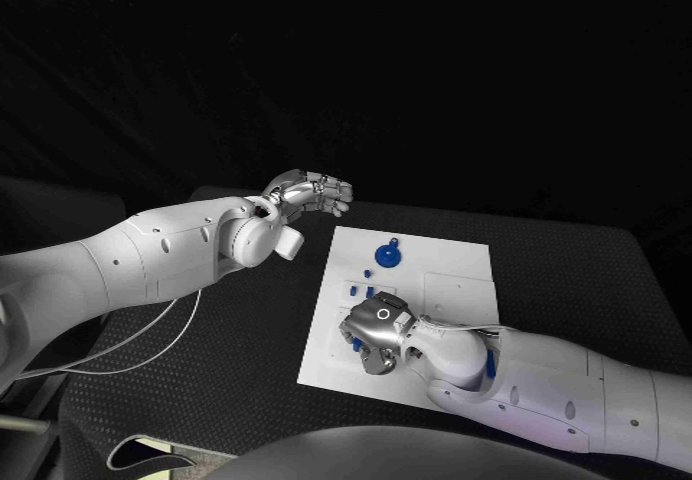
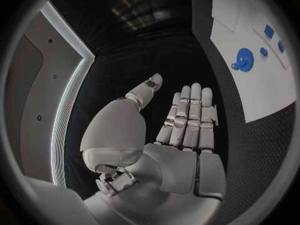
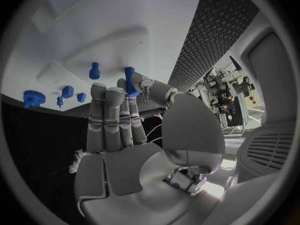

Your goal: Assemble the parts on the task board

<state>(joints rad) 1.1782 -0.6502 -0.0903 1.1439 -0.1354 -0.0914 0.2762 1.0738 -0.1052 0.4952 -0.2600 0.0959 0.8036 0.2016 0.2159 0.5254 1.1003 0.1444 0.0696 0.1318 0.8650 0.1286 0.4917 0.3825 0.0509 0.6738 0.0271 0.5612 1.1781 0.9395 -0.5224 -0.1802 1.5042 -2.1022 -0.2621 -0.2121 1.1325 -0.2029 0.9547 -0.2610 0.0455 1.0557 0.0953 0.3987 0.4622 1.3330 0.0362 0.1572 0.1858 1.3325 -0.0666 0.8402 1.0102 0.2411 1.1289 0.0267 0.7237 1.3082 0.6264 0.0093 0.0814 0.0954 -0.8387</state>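
Left hand (image 1: 307,192) hangs off the task board (image 1: 447,272), beyond its far-left corner, fingers straight and together, thumb apart, holding nothing. Right hand (image 1: 378,335) sits low over the board's near half, pinching one blue peg (image 3: 130,82) between thumb and fingertips. Five other blue parts ahead of it: one gear (image 1: 388,256), four small pieces.

- Black table (image 1: 577,260) with a finely dotted, textured surface, filling the near and middle ground.
- Far background beyond the table: unlit and black.
- Left wrist view: grey wall panel (image 2: 28,100) edged by a bright white light strip (image 2: 72,92).
- Right wrist view: cluttered equipment (image 3: 225,92) stands past the table's edge.
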